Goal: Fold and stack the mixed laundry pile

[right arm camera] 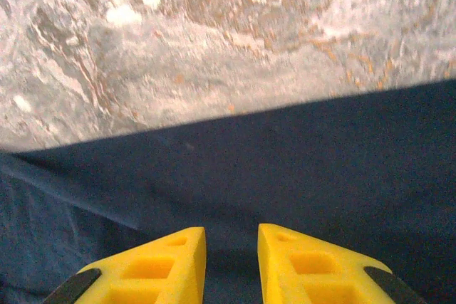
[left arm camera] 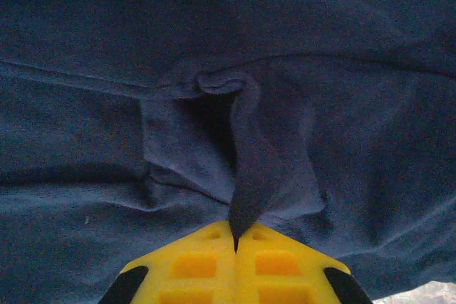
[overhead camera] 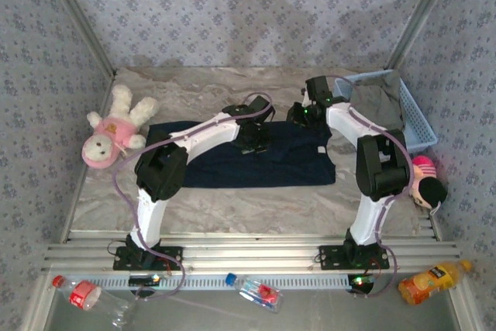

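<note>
Your left gripper (overhead camera: 252,143) sits over the middle of the navy garment (overhead camera: 256,167), toward its far edge. In the left wrist view the 2 yellow fingers (left arm camera: 192,265) are pressed together at the left gripper (left arm camera: 235,238), with a narrow ridge of the navy garment (left arm camera: 107,105) pinched between their tips. The ridge rises from a small puckered fold, and the cloth around it lies in soft creases.

Your right gripper (overhead camera: 299,114) is at the far edge of the same garment, right of its middle. In the right wrist view the right gripper (right arm camera: 229,233) has its fingers (right arm camera: 306,265) parted by a narrow gap. They sit above the navy garment (right arm camera: 320,176) with no cloth visible between them, and you cannot tell whether the tips touch it. Just beyond them, the garment's straight far edge meets the bare marbled tabletop (right arm camera: 214,33).

From above, the navy garment lies spread mostly flat across the centre of the tabletop (overhead camera: 232,207). The olive-grey garment (overhead camera: 380,102) lies crumpled inside the light blue basket (overhead camera: 416,125) at the far right corner, well apart from the navy one.

A pink-and-cream plush toy (overhead camera: 112,129) lies at the left edge, just beside the navy garment's left end. A 2nd plush (overhead camera: 425,180), pink and black, lies at the right edge beside the right arm. 3 bottles lie along the near edge below the arm bases: a clear bottle (overhead camera: 85,294) on the left, a small bottle (overhead camera: 256,291) in the middle and an orange drink bottle (overhead camera: 430,281) on the right.
</note>
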{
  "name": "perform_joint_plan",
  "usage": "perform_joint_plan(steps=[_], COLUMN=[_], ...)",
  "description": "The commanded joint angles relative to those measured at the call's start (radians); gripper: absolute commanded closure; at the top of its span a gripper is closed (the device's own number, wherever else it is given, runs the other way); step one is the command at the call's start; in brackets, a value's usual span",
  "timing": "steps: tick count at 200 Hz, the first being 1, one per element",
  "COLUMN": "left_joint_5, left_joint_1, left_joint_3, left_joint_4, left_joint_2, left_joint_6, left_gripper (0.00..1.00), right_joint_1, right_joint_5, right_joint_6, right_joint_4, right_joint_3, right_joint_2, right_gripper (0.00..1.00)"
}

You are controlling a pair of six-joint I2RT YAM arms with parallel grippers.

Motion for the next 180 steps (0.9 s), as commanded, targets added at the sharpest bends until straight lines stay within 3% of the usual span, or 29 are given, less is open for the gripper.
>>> perform_joint_plan(steps=[1, 32, 60, 107, 180], left_joint_5=[0.009, 0.019, 0.032, 0.033, 0.035], left_joint_1=[0.012, 0.022, 0.025, 0.028, 0.026], left_joint_3=[-0.004, 0.002, 0.023, 0.034, 0.012], left_joint_4=[0.01, 0.013, 0.009, -0.005, 0.011], left_joint_2=[-0.009, 0.0, 0.016, 0.019, 0.013], left_joint_6=[-0.016, -0.015, -0.009, -0.001, -0.017], left_gripper=[0.99, 0.99, 0.98, 0.98, 0.98], right_joint_1=[-0.002, -0.004, 0.015, 0.062, 0.07], right_joint_5=[0.01, 0.014, 0.0, 0.041, 0.132], right_joint_6=[-0.037, -0.002, 0.02, -0.015, -0.072], right_joint_4=[-0.109, -0.103, -0.067, -0.075, -0.078], right_joint_3=[-0.097, -0.277, -0.346, -0.296, -0.164], right_joint_2=[-0.115, -0.241, -0.237, -0.177, -0.027], right_gripper=[0.72, 0.76, 0.82, 0.85, 0.81])
